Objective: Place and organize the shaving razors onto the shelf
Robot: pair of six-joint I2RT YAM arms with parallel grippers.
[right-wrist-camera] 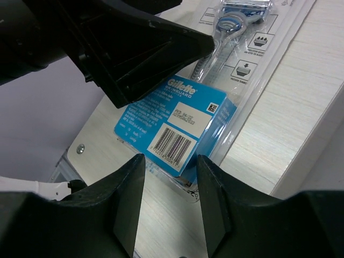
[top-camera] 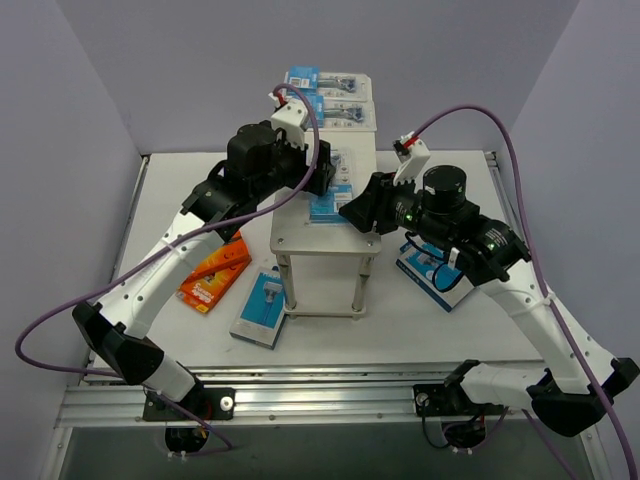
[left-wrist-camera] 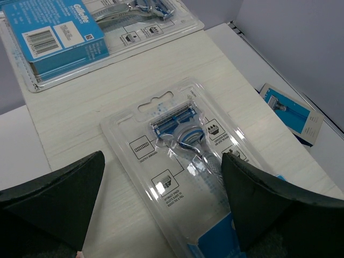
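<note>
Orange razor boxes (top-camera: pixel 212 275) lie on the counter (top-camera: pixel 420 320) at eight o'clock of the shelf (top-camera: pixel 322 240), not yet stocked. Your left pincer (left-wrist-camera: pixel 162 158) hangs wide above the blister pack (left-wrist-camera: pixel 177 134) lying flat on the shelf top, likely ready to square it. Your right pincer (right-wrist-camera: pixel 170 158), at the pack's six o'clock end, stands narrow around its card corner, probably to nudge it; you cannot tell whether it touches.

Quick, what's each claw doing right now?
Left gripper: wide open, empty, over a clear plastic razor blister pack.
Right gripper: partly open, holding nothing.
</note>
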